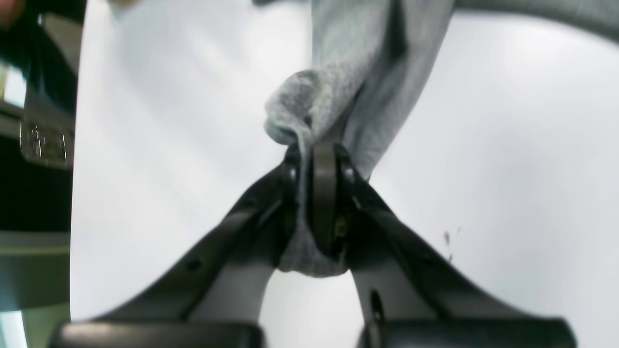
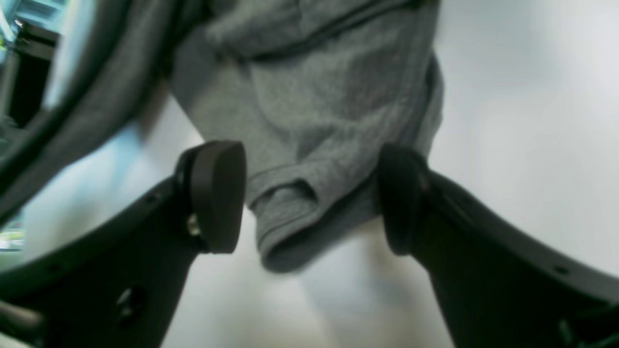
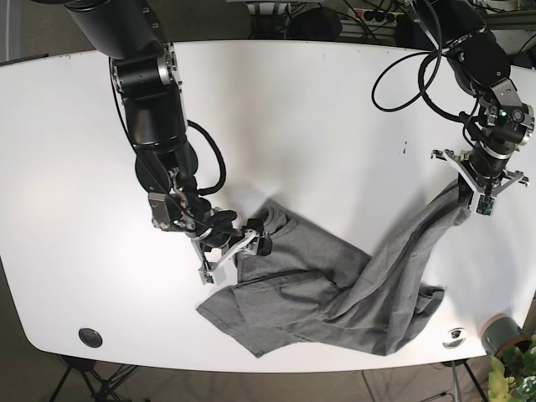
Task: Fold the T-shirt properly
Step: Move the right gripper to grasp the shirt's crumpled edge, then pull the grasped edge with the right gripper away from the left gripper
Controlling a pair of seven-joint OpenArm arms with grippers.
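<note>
A grey T-shirt (image 3: pixel 335 293) lies crumpled on the white table (image 3: pixel 335 100), toward the front right. One end of it is pulled up into a taut strip toward my left gripper (image 3: pixel 477 189), which is shut on a bunch of the cloth. In the left wrist view the left gripper (image 1: pixel 316 162) pinches the T-shirt (image 1: pixel 348 72) tightly, with fabric bulging out on both sides. At the shirt's left end my right gripper (image 3: pixel 240 248) stands open. In the right wrist view a hemmed edge of the T-shirt (image 2: pixel 309 96) lies between the spread fingers of the right gripper (image 2: pixel 309 198), unpinched.
A black round disc (image 3: pixel 90 337) sits near the table's front left edge. Near the front right edge are a silver cap (image 3: pixel 456 337), a grey pot (image 3: pixel 500 333) and a plant (image 3: pixel 519 373). Black cables (image 3: pixel 402 75) hang by the left arm.
</note>
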